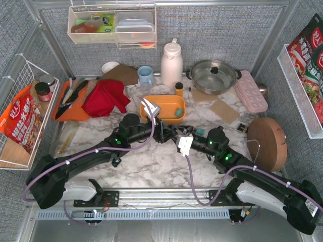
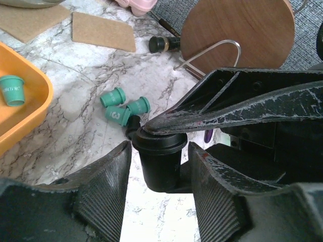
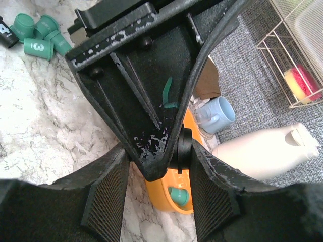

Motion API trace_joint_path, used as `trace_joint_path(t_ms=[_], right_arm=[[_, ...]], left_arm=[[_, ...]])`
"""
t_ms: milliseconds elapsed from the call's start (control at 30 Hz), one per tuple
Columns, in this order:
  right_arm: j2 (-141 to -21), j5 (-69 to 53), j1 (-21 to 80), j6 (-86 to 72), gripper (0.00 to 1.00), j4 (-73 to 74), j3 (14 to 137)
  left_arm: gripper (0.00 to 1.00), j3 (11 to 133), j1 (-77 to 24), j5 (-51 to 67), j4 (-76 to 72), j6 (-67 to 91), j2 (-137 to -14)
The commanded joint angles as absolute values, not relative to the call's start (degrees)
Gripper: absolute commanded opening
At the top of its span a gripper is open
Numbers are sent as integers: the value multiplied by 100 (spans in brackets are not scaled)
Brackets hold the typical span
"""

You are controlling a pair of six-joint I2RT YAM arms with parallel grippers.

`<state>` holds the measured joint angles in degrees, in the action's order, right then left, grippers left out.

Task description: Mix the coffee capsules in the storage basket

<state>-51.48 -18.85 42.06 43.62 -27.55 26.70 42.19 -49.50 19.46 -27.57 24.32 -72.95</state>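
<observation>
Black capsule [image 2: 160,166] low centre in the left wrist view, right gripper [image 3: 161,151] seemingly pinching it, left gripper [image 2: 160,151] half-wide around it, bite impossible to tell, so secure one grip before releasing, then swing to the storage basket [image 2: 44,93] at frame left.

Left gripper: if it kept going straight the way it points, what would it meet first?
The black capsule sitting between its fingers; the right gripper's finger lies across the capsule's top.
</observation>
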Motion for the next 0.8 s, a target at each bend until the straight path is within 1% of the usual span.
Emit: trace_joint_path(t_ms=[0,133,267,300,400,467,633,733,767], right_arm=[[-5150,-2004,4216,4272,45,-2854,2741],[-5125,-1970,4219,4258,45,-2838,2721],[-5086,-1907,4212,4270,49,-2718,2742],[-5069,-1888,4212,4271,51,-2671,2750],[-5018,-1810,4212,4280,65,-2471,2802],[-4974,-1764,4215,4280,72,-2364,2811],[-4855,-1546,4213,4306,81,-2057,2839],[-4737,-1270,4210,4199,85,-1936,2832],[-4691,-1108,4210,4110,90,-1957,2817]], left_arm=[[56,4254,-4986,2010,-3139,2512,-7375],[43,4284,-5017,2053,-3138,2539,-7452],[35,4286,-5028,2035,-3086,2526,-7428],[33,4288,-5029,2026,-3075,2523,-7401],[29,4294,-5027,1920,-3003,2522,-7337],[28,4340,-5030,1805,-2890,2512,-7308],[24,4509,-5021,1515,-2488,2427,-7302],[24,4662,-4999,939,-2125,2313,-7290],[24,4719,-4970,666,-1985,2238,-7299]])
